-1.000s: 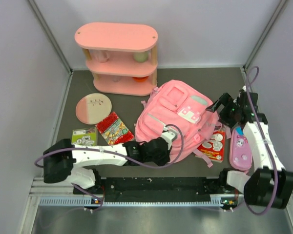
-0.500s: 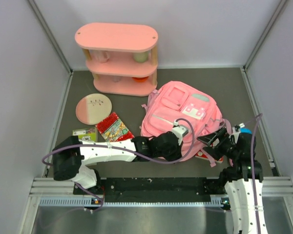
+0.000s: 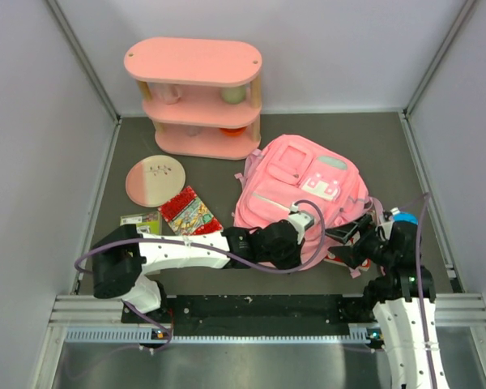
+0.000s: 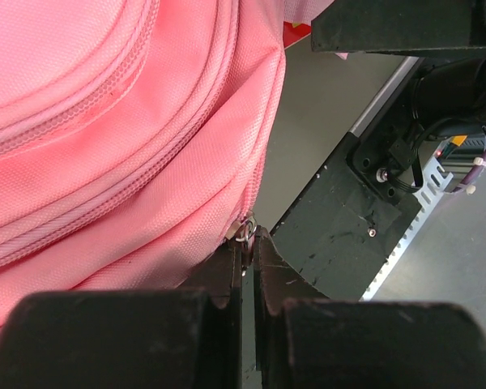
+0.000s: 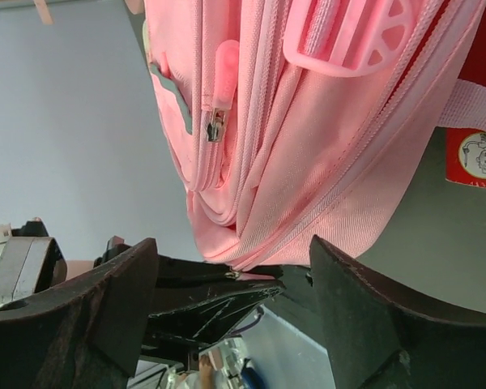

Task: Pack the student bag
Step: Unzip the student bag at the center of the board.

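Where the dark grey tabletop (image 3: 389, 146) fills the middle of the top view, the student bag (image 3: 300, 186), a large soft pink fabric backpack with a white buckle flap, lies flat at centre right, its straps trailing toward the lower edge of the frame. A pink three-tier shelf (image 3: 193, 63) with rounded ends stands in the upper left centre, well apart from the bag's lower end and close to its upper left corner.

The white-and-black left arm (image 3: 182, 250) stretches from the lower left across to the bag's near edge. In the left wrist view the left arm's jaws are pressed nearly together on a small metal zip pull (image 4: 245, 233) at the bottom seam of the bag. The right arm (image 3: 401, 324) rises from the lower right; the right arm's jaws stand wide apart, and in the right wrist view the bag's lower corner sits ahead of the gap between them, not gripped.

Left of the bag lie a round pink-and-beige plate (image 3: 155, 180), a red patterned packet (image 3: 189, 214) just below it, and a small green card (image 3: 140, 223) beside the packet. A red booklet (image 5: 475, 154) with a white cartoon sticker shows under the bag's edge at the right of the right wrist view.
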Motion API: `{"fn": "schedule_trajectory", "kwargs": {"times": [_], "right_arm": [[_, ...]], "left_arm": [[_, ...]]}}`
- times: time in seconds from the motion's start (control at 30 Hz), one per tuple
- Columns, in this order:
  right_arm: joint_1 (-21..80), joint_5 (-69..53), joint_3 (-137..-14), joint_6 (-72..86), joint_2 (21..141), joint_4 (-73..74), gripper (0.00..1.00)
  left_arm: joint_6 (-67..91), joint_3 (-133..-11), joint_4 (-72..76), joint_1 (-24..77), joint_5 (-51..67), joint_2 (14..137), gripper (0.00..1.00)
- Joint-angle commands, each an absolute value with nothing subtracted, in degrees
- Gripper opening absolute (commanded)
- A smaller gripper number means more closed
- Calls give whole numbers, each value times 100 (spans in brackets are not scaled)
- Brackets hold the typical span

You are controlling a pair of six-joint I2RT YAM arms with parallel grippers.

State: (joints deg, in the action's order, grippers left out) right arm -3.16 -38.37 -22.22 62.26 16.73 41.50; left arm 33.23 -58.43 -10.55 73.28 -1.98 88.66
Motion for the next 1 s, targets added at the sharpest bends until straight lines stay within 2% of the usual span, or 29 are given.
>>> {"fn": "schedule_trajectory", "kwargs": {"times": [0.0, 0.27, 0.6, 0.77, 0.8, 0.83, 0.97], "right_arm": [[-123, -3823, -2162, 6626, 1590, 3710, 71], [429, -3411, -2110, 6811, 1969, 3147, 68], [1642, -2418, -2021, 7093, 2426, 2716, 57], [1775, -2259, -1899, 7119, 2566, 2418, 34], [1784, -2267, -1881, 7102, 2680, 2356, 15], [1784, -2241, -1924, 7032, 2733, 2347, 1], [1784, -1549, -2424, 6444, 2926, 2714, 0]], "left_arm": [[3252, -6135, -519, 7356, -44, 8798, 0], [3226, -6100, -527, 7365, -35, 8772, 0], [3217, -6108, -554, 7365, -97, 8728, 0], [3182, -6117, -510, 7365, -70, 8710, 0], [3182, -6117, -518, 7365, -36, 8710, 0], [3156, -6126, -519, 7365, -26, 8719, 0], [3032, -6126, -895, 7365, -228, 8605, 0]]}}
